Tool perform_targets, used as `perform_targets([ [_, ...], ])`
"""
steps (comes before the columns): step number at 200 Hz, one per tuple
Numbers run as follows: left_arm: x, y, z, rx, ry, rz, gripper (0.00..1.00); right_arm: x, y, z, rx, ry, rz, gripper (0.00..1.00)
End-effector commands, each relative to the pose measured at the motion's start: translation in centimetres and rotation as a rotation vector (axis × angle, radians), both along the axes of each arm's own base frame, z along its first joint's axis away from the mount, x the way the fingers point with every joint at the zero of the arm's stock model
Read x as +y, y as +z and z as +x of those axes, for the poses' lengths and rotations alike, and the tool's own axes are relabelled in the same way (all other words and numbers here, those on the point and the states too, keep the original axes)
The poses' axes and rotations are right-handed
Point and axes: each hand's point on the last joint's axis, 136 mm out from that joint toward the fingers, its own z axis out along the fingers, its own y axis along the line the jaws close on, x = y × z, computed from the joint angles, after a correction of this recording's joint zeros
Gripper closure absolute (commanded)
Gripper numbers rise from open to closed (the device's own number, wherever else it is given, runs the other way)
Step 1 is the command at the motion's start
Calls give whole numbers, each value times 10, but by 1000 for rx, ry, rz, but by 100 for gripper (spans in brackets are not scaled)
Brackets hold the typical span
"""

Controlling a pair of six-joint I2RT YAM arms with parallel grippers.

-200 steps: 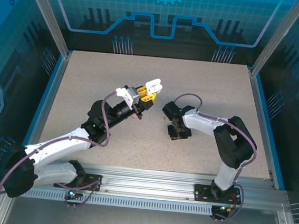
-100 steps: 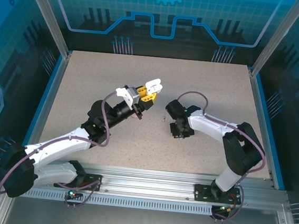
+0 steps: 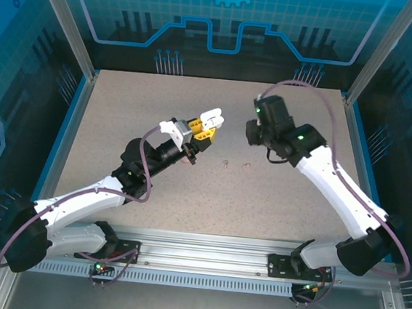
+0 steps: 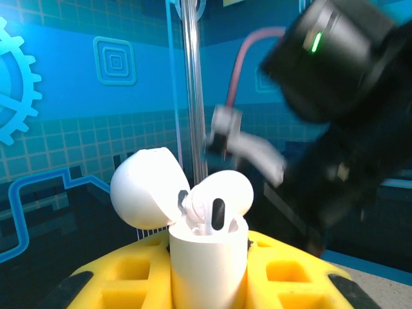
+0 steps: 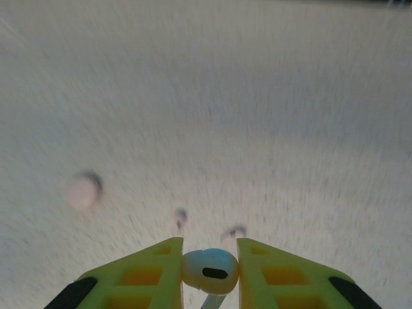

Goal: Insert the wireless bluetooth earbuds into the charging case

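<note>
The table (image 3: 123,103) is observed with the left gripper (image 3: 207,125) raised above it, just left of centre. That gripper is clenched on an upright white charging case (image 4: 209,264), whose lid (image 4: 143,187) is hinged open to one side, with one white earbud (image 4: 219,199) seated in it, head above the rim. The right gripper (image 5: 210,244), raised over the table's far right part, grasps a second white earbud (image 5: 212,270) by its head between yellow fingers (image 5: 148,270). Near the table's centre lie a tiny dark speck (image 3: 225,163) and, just right of it, a pinkish speck (image 3: 247,165), both too small to identify.
</note>
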Motion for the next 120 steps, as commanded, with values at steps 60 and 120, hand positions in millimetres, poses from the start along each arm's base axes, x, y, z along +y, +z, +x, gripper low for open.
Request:
perform_targets([
  [60, 3, 23, -5, -53, -6, -66, 100, 34, 156, -11, -472, 273, 48, 75],
  [120, 2, 23, -5, -49, -9, -67, 100, 64, 177, -38, -623, 477, 114, 76],
])
